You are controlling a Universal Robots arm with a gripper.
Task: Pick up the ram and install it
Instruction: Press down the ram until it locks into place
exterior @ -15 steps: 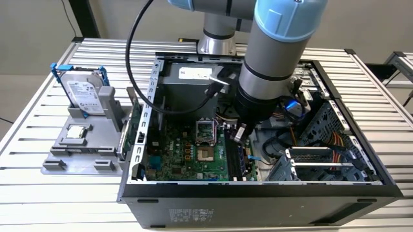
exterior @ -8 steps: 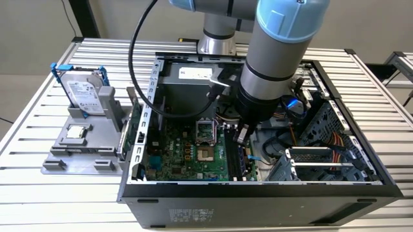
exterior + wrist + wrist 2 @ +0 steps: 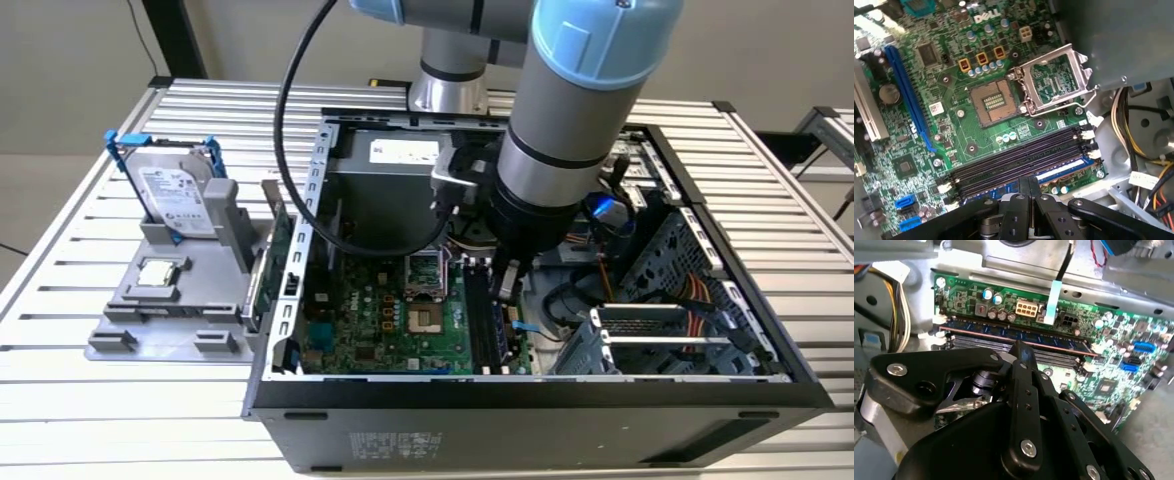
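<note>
The gripper [image 3: 505, 285] hangs inside the open computer case [image 3: 747, 330], its black fingers [image 3: 1021, 352] drawn together to a narrow tip directly above the row of memory slots [image 3: 1019, 162]. In both wrist views the fingertips sit right at the ram [image 3: 1014, 336], a long dark stick with a bluish edge that stands on edge in the slot at the outer side of the row. Whether the fingers actually grip the stick or only press on its top edge cannot be told. In the first wrist view the stick shows as a blue strip [image 3: 1064, 170] beside the dark slots, which look unfilled, with white clips at their ends.

Around the slots lies the green motherboard [image 3: 387, 330], with an open processor socket [image 3: 991, 102] and its raised metal frame [image 3: 1054, 80] next to it. A long blue slot [image 3: 909, 97] runs along the board farther off. Bundles of yellow, black and red wires [image 3: 1134, 135] lie in the case beside the board.

Outside the case, toward the exterior view's left, a grey holder [image 3: 167, 310] on the slatted table [image 3: 67, 400] carries a hard drive [image 3: 174, 190] in a blue frame, standing upright, and a small square chip [image 3: 158, 272] lying flat.
</note>
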